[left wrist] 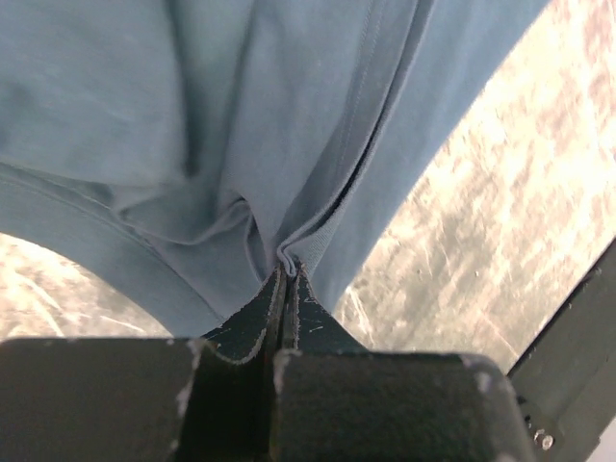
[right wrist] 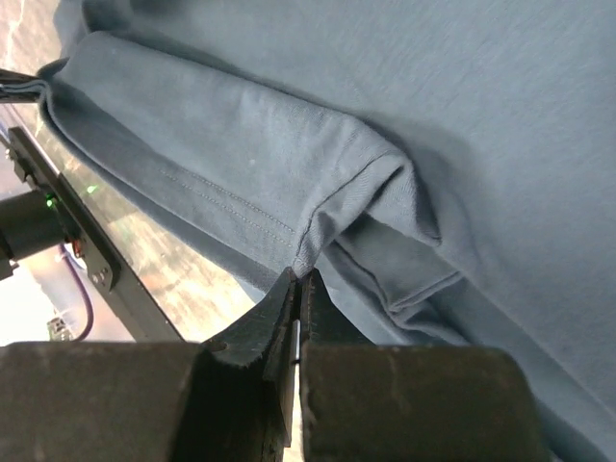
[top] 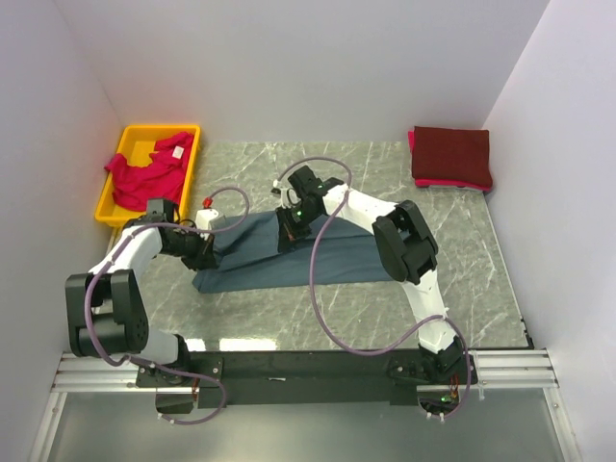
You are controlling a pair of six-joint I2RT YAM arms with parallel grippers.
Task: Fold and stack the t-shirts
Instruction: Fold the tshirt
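The slate blue-grey t-shirt (top: 289, 255) lies partly folded in the middle of the marble table. My left gripper (top: 205, 252) is shut on its left edge; the left wrist view shows the cloth (left wrist: 241, 125) pinched at the fingertips (left wrist: 287, 272). My right gripper (top: 287, 234) is shut on its middle; the right wrist view shows a hemmed corner (right wrist: 289, 183) pinched between the tips (right wrist: 300, 276). The pinkish-red t-shirt (top: 144, 173) lies crumpled in the yellow bin. The dark maroon t-shirt (top: 450, 154) lies folded at the back right, with a pinkish-red layer (top: 452, 183) under it.
The yellow plastic bin (top: 130, 144) stands at the back left, partly off the table's corner. White walls close in the left, back and right. The table (top: 462, 279) ends at the dark rail near the arm bases. Purple cables loop from both arms over the shirt.
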